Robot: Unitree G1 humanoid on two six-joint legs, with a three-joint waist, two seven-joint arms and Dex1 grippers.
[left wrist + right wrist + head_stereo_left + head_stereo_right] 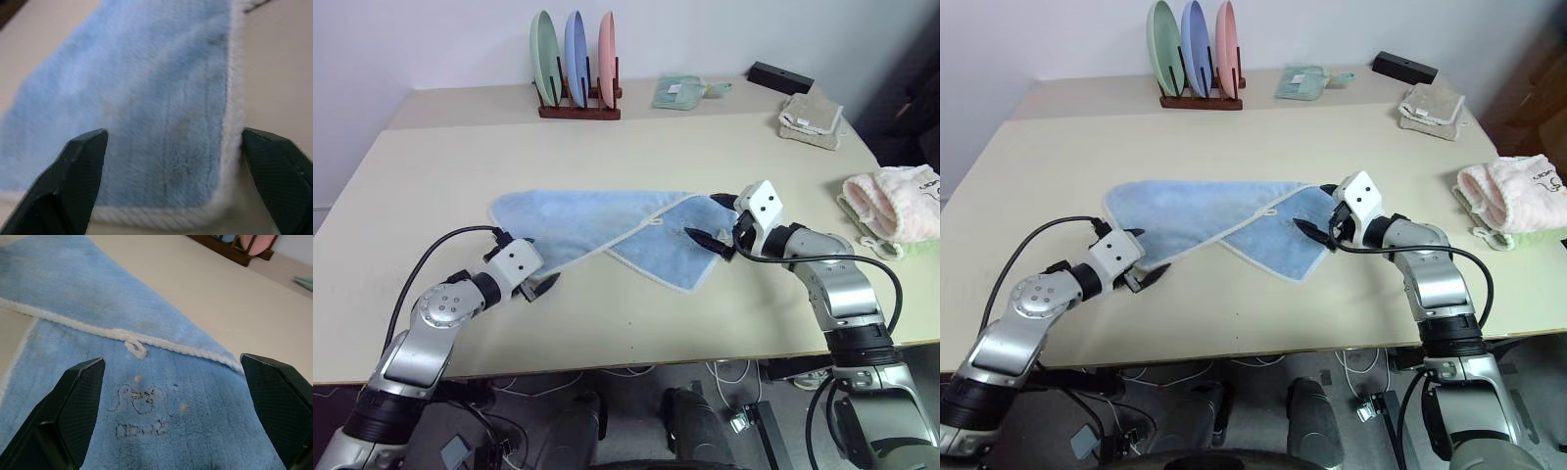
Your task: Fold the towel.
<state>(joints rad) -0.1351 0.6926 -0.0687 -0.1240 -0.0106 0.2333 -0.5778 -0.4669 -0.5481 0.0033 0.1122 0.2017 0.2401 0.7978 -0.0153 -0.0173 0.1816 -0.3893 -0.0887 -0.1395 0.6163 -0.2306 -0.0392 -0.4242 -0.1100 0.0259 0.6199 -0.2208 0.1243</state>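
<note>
On the table (401,196) the towel (597,220) lies half-folded; left gripper (540,275) spread around its corner; right gripper (720,223) spread above; next, pinch.

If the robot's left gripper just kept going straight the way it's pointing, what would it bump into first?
Most likely the towel. The left gripper points at its near corner, whose white-trimmed edge lies between the open fingers in the wrist view. How close it already is, I can't tell.

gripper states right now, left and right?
Left gripper: open, fingers either side of the towel corner, holding nothing.
Right gripper: open over the towel's embroidered part, holding nothing.
</note>
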